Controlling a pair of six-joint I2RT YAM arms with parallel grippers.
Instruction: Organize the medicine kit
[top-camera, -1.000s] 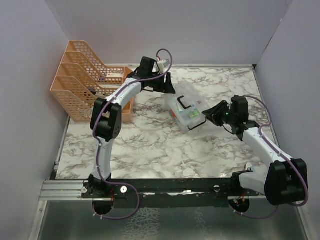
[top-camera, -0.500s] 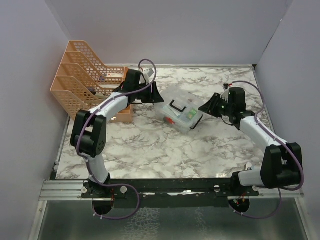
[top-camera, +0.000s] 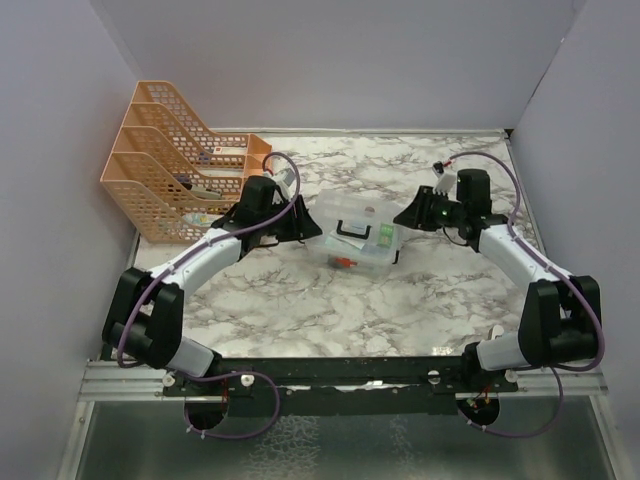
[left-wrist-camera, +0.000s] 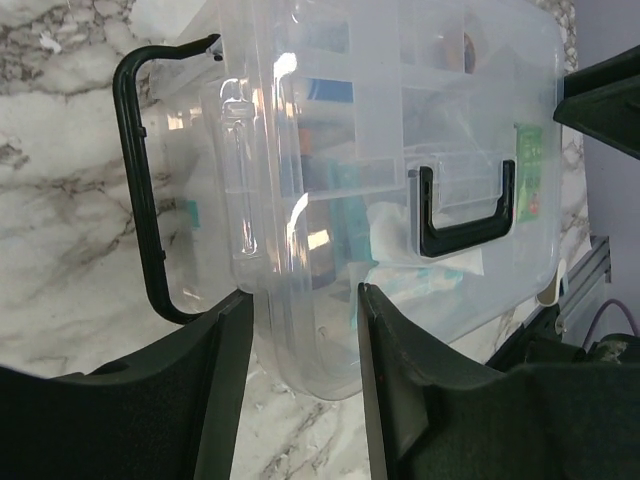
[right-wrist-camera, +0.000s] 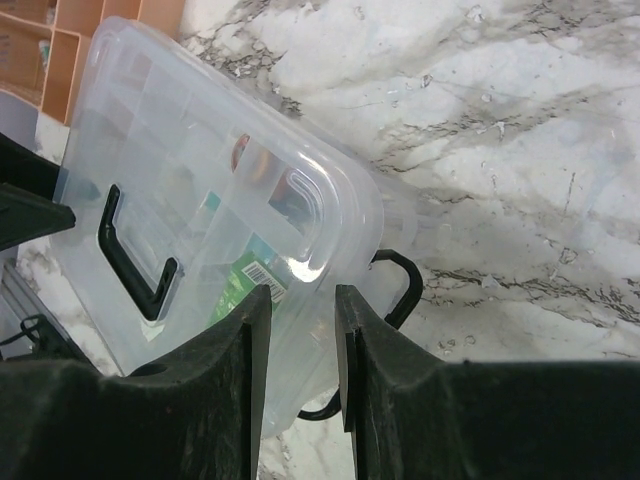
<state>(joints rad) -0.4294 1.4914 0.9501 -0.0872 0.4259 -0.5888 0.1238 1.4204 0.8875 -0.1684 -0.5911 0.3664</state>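
Medicine kit (top-camera: 358, 235): lying lid-up on the bench (top-camera: 300, 295), directly between the two grippers; its black handle (left-wrist-camera: 465, 215) is lying flat on the lid, beyond the left gripper's fingertips.
Left gripper (top-camera: 300, 228): reaching in at the kit's left end; jaws standing partly apart with the clear end wall and lid rim between them; whether the pads are pressing cannot be told.
Right gripper (top-camera: 408, 217): meeting the kit's right end; jaws standing narrowly apart and appearing to be clamping a rounded corner of the lid rim.
Side clasp (left-wrist-camera: 140, 180): hanging swung outward just beside the left gripper's fingers; the lid is probably sitting unlatched on that side.
Risk, slip: smooth clear plastic is offering little friction; a thin rim pinch is likely to be slipping if either arm is pulling or lifting.
Risk, lid: with a clasp loose, a pull on the rim could be prising the lid up and spilling the packets inside.
Risk, twist: unequal motion of the two arms could be skewing the kit or flexing its walls.
File rack (top-camera: 165, 170): standing behind the left gripper, apart from the kit; a wide elbow swing could be clipping it.
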